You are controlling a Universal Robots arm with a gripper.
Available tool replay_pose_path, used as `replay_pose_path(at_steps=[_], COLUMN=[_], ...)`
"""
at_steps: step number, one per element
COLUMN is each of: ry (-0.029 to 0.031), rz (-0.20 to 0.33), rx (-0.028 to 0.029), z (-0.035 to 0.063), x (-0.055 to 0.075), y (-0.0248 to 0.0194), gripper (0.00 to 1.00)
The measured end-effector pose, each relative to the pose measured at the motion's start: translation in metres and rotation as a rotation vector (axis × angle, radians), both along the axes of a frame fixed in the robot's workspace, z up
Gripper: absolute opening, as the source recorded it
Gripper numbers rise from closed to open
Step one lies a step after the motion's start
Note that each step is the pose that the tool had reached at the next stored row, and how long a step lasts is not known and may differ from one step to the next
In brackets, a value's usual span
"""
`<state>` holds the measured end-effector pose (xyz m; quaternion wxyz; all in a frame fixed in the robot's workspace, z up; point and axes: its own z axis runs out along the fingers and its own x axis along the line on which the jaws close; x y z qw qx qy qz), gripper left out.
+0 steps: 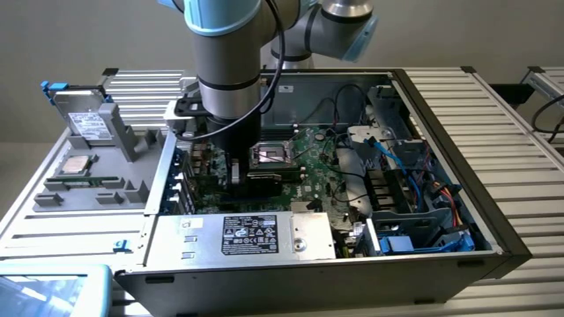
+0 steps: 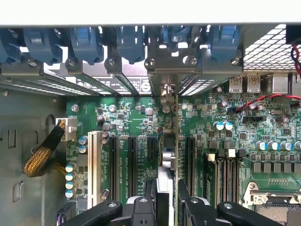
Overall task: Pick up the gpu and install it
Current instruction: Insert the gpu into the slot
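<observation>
The computer case [image 1: 493, 218] lies on its side on the surface [image 1: 520, 112] with the side panel off, so the main board [image 1: 313, 178] faces upward and its slots can be reached from above. The arm [image 1: 227, 72] stands vertical over the left centre of the exterior view, descending into the case beside the processor socket [image 1: 271, 155].

In the wrist view the gpu [image 2: 175, 141] appears edge-on as a thin vertical card in the centre of the frame. It is held upright so that its lower edge lines up with an expansion slot on the main board, between the black slots [image 2: 131, 165] to one side and another black slot [image 2: 190, 165] to the other. Its silver metal bracket [image 2: 169, 70] points toward the rear wall of the case, level with the row of blue slot latches [image 2: 129, 40] in the upper part of the frame.

The gripper [image 2: 167, 197] sits at the lower centre of the wrist view, partly closed, its two black fingers [image 2: 148, 202] clamped on either face of the card. The gpu runs straight out from between the fingers toward the bracket opening. Whether the card edge is already seated in its slot cannot be told.

A grey parts tray [image 1: 88, 178] lies on the surface at the left of the exterior view, well apart from the gripper
</observation>
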<state>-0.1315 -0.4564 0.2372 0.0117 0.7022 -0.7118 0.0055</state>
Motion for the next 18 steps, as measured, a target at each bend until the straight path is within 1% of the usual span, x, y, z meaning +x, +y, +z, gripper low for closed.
replay_pose_path(at_steps=[7, 18], ry=[-0.001, -0.0004], rz=[0.0, -0.001], rx=[-0.0003, -0.0007], z=[-0.0002, -0.0001], x=[0.0008, 0.0001], y=[-0.0003, -0.0003], gripper=[0.28, 0.28])
